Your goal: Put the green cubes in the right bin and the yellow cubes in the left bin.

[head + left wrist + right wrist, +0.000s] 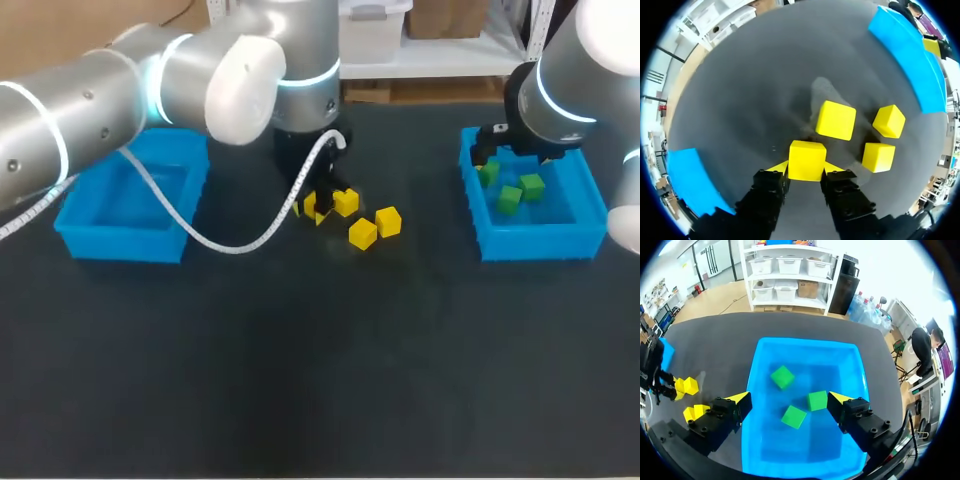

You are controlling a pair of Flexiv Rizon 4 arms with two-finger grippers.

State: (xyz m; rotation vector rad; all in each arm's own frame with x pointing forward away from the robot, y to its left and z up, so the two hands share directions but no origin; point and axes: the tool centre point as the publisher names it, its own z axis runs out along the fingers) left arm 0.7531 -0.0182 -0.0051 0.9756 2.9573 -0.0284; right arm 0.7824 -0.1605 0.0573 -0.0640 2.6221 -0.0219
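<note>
My left gripper [807, 167] is down on the table among the yellow cubes, its fingertips pressed against both sides of one yellow cube [807, 160]. In the head view this gripper [314, 207] sits left of three loose yellow cubes [346, 202], [363, 233], [388, 221]. Just to the right of the held cube lie those three [836, 120], [889, 121], [878, 157]. My right gripper [790, 399] hangs open above the right bin [805, 347], which holds three green cubes [782, 376], [817, 400], [793, 416]. The left bin [120, 243] holds no cubes that I can see.
The right bin [535, 245] stands at the table's right, the left bin at its left, both blue. A white cable [230, 245] loops from my left arm to its wrist, above the table between the left bin and the yellow cubes.
</note>
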